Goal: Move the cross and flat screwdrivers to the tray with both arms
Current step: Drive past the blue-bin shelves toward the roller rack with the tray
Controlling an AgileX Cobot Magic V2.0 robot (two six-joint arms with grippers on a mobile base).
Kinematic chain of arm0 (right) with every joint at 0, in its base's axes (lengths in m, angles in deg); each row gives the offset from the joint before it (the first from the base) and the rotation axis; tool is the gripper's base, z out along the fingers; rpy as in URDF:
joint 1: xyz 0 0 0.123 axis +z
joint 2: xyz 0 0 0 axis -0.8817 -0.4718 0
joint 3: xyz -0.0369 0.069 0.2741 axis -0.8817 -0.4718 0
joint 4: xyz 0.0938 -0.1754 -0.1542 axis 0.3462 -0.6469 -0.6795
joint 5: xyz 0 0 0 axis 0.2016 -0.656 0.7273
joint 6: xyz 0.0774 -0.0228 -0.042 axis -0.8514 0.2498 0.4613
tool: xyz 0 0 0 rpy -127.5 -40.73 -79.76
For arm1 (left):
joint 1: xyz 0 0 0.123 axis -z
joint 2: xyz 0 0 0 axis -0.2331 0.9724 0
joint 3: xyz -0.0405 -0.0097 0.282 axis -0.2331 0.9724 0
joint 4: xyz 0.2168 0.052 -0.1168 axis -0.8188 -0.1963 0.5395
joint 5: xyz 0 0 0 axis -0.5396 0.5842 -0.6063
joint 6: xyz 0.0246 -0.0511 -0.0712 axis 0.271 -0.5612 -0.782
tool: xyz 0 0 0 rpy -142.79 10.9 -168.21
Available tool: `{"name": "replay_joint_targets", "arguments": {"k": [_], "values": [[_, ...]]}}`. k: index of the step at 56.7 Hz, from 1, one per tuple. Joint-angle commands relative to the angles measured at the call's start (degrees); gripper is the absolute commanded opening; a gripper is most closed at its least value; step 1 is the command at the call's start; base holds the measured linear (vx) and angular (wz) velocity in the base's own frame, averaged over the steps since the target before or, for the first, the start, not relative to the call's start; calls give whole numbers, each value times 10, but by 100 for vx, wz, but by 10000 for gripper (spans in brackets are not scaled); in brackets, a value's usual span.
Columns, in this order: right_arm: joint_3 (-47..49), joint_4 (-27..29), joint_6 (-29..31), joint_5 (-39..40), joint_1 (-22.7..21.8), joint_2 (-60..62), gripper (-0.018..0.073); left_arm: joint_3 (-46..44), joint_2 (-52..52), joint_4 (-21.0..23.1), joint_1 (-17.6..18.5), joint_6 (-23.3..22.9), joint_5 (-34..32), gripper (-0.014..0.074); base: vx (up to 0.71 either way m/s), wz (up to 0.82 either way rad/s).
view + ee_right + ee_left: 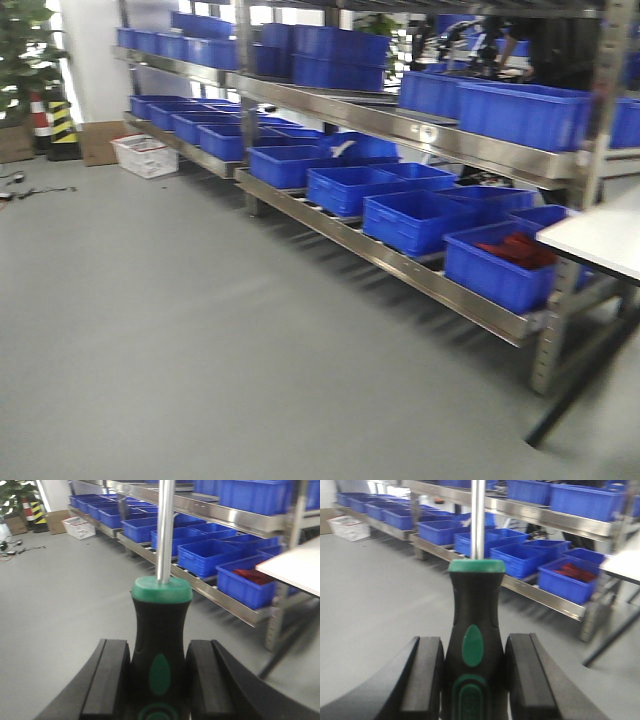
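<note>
My left gripper (pixel 474 655) is shut on a screwdriver (pixel 475 625) with a black handle, green cap and green oval inlay. Its steel shaft runs up out of the left wrist view. My right gripper (pixel 159 662) is shut on a second screwdriver (pixel 160 630) of the same kind, shaft pointing up out of the right wrist view. Both handles sit squeezed between the black finger pads. The tip types cannot be told. The grey metal tray is out of view. Neither arm shows in the front view.
A steel shelving rack (pixel 400 255) with several blue plastic crates (pixel 410 220) runs along the right. A white table corner (pixel 600 235) juts in at right, with a dark leg (pixel 580 385) below. Grey floor (pixel 200 340) spreads left. A white basket (pixel 145 155) and a striped post (pixel 60 125) stand far left.
</note>
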Motion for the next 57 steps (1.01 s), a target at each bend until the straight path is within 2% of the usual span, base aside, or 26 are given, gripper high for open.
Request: {"name": "replay_joint_targets", "arguments": {"k": [1,57], "values": [[16,0,2,55,0,-2,-8,-15,-2,9,4,-2,-52,0,54,43],[16,0,2,55,0,-2,-8,-15,-2,9,4,-2,-52,0,57,29]]}}
